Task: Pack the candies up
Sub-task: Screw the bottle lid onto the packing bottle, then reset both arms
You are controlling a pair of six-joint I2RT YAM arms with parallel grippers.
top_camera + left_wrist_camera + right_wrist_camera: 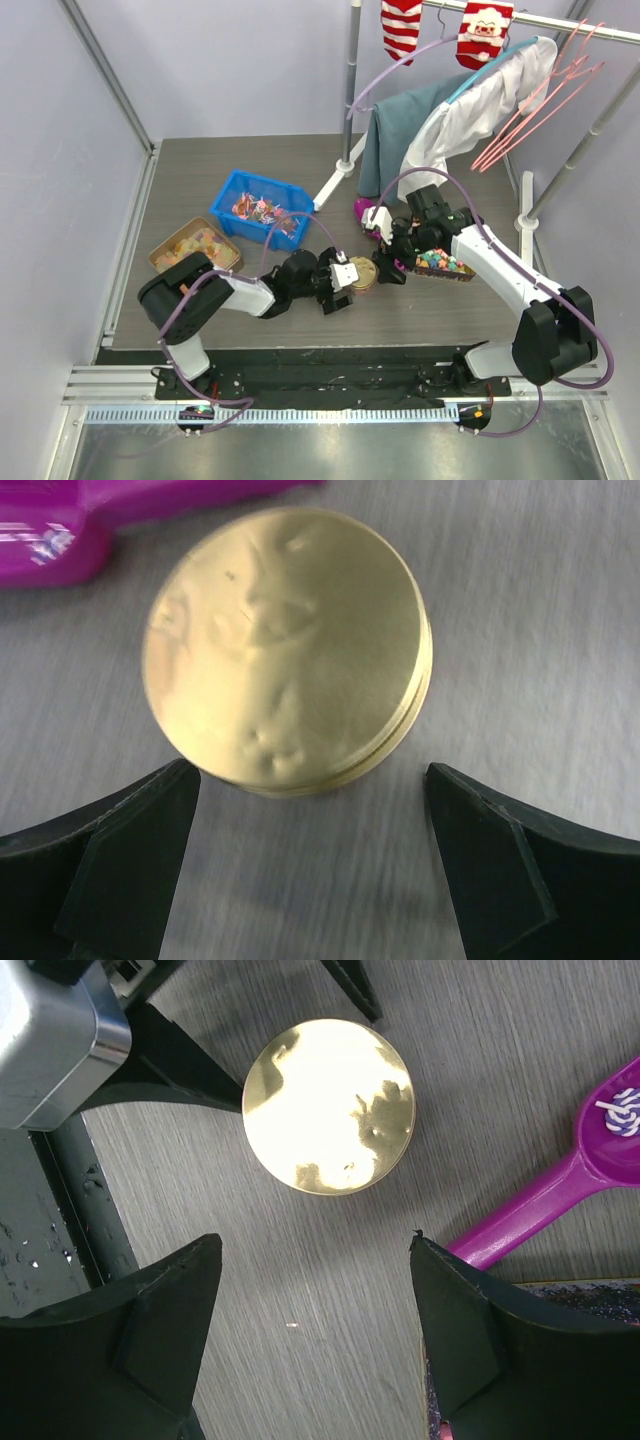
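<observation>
The candies, a heap of tiny red and pink wrapped sweets, lie in a blue bin at the back left. A round gold tin with its lid on sits on the table between both grippers. My left gripper is just left of the tin, open, its fingertips short of the lid. From the right, my right gripper hangs over the table by the tin, open with nothing between its fingers.
A purple scoop holding one purple-and-white sweet lies right of the tin. A dark tray of pastel sweets sits under the right arm. At the left stands a tray of orange-yellow pieces. Clothes hang on a rack behind.
</observation>
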